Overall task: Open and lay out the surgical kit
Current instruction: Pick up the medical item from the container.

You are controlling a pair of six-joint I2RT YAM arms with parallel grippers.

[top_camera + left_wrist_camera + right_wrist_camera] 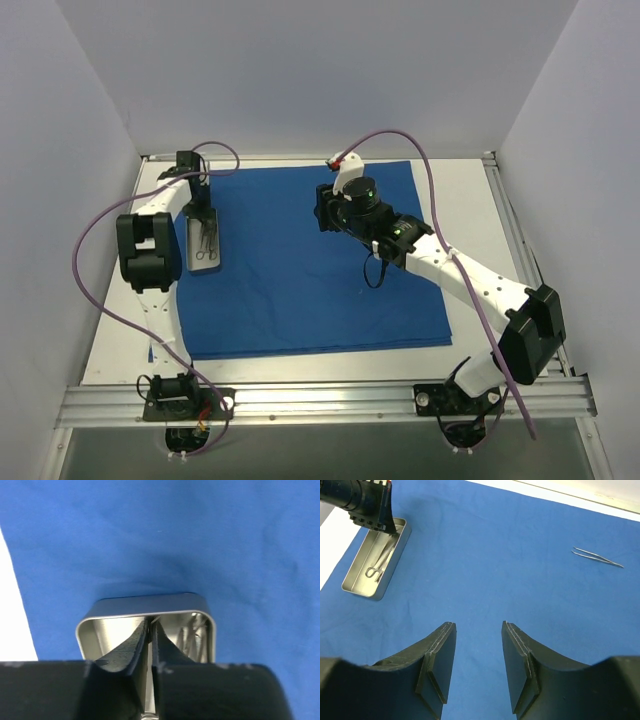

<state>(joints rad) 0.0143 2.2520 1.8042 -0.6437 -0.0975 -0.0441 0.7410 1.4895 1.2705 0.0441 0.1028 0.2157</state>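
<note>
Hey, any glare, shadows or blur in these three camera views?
Left wrist view: the left gripper fills the bottom, dark and soft-edged; the tray glares inside; a shadow darkens the blue cloth behind it. Right wrist view: the tweezers look sharp. Top view: even light, no glare.

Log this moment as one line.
left gripper: nearly closed inside tray | right gripper: open, empty, over cloth | tweezers: lying on cloth
</note>
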